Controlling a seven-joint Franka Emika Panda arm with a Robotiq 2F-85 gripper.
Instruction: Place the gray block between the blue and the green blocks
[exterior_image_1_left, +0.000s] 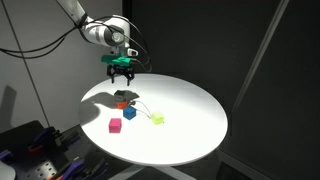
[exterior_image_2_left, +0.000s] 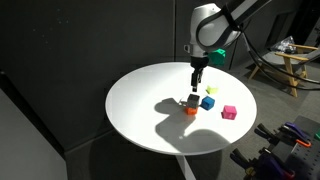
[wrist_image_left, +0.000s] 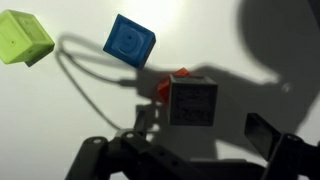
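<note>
A gray block (wrist_image_left: 193, 101) sits on top of an orange block (wrist_image_left: 172, 84) on the round white table (exterior_image_1_left: 190, 110). It shows in both exterior views (exterior_image_1_left: 124, 97) (exterior_image_2_left: 190, 101). A blue block (wrist_image_left: 129, 41) lies beside it (exterior_image_1_left: 131, 113) (exterior_image_2_left: 207, 102). The green block (wrist_image_left: 22, 37) lies farther off (exterior_image_1_left: 157, 119) (exterior_image_2_left: 211, 90). My gripper (wrist_image_left: 205, 135) hangs open and empty above the gray block (exterior_image_1_left: 122, 72) (exterior_image_2_left: 197, 82), not touching it.
A pink block (exterior_image_1_left: 115, 125) (exterior_image_2_left: 229, 112) lies near the table's edge. A thin cable casts a looping shadow across the table top. Dark curtains and equipment surround the table.
</note>
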